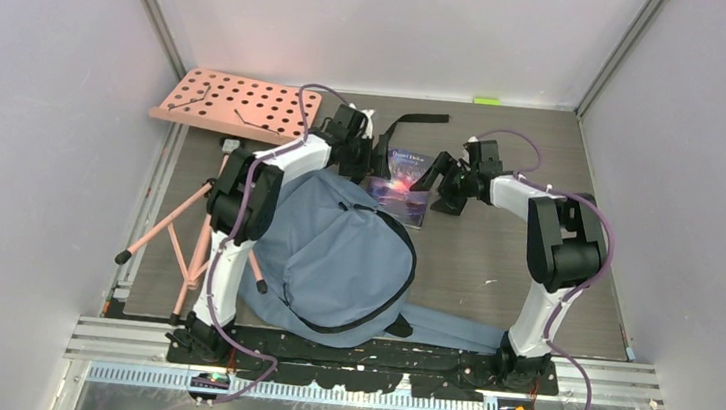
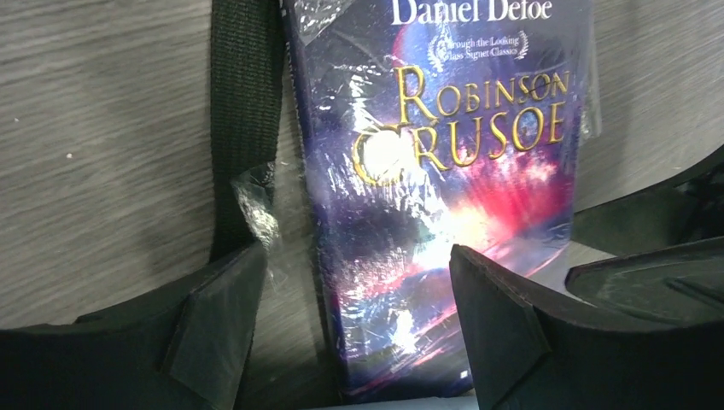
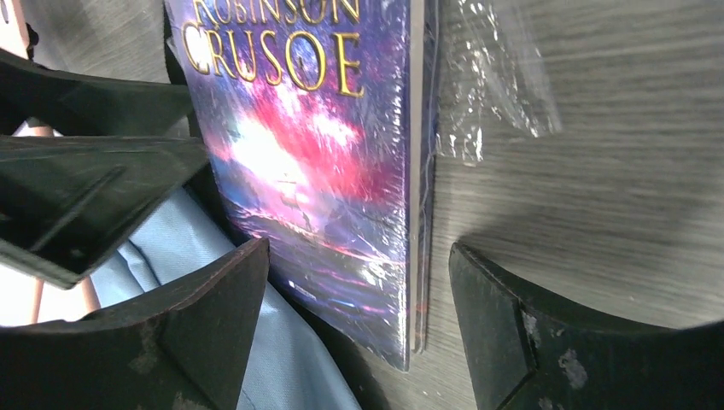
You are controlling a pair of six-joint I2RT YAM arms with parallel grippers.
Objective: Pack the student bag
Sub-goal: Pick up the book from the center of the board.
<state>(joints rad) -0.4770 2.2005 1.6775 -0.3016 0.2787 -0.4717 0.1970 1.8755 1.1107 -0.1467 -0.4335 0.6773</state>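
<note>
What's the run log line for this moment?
left gripper: open, straddling book | right gripper: open, straddling book's side edge | student bag: on table, book not inside

Top view: bright, even light from above; soft, faint shadows on the table (image 1: 494, 268); sharp throughout. Wrist views: dimmer and slightly soft, wood grain smeared; white glare patches on the wrapped book (image 2: 444, 213); a dark shadow band beside the book in the right view.
</note>
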